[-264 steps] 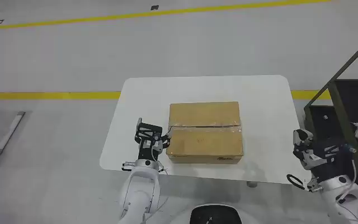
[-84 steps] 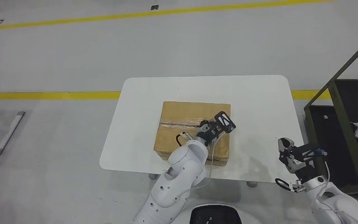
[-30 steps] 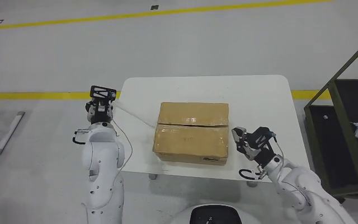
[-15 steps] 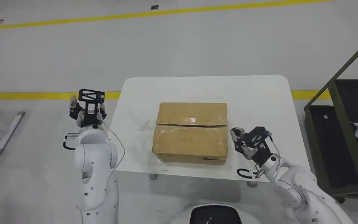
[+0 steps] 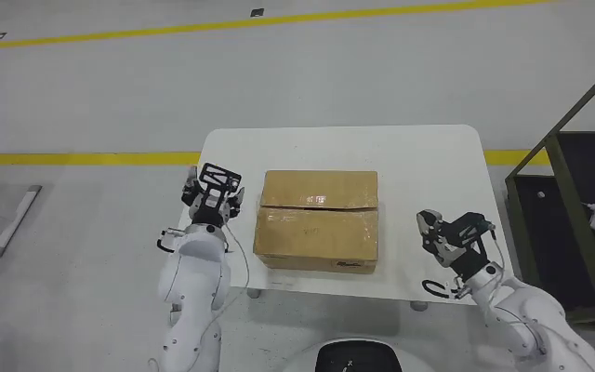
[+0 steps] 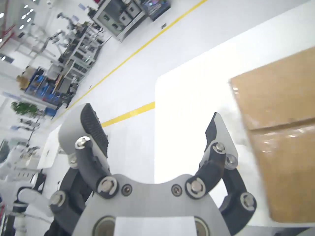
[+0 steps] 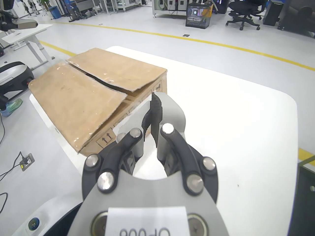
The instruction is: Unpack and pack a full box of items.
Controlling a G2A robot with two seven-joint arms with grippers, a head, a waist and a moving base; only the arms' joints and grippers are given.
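Table: white, bearing cardboard box, flaps down, seam parted.
Left gripper: fingers spread, beside box, not touching.
Right gripper: fingers pressed together, clear of box.

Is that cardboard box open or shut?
Barely open: the box has its flaps down, but a dark gap runs along their seam.

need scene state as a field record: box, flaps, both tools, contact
box: cardboard, mid table
flaps: lying down, seam between them parted with a dark gap; contents hidden
left tool: open, empty, over the table's left edge beside the box, apart from it
right tool: shut, empty, over the table right of the box, no contact
unpacked items: none on the table
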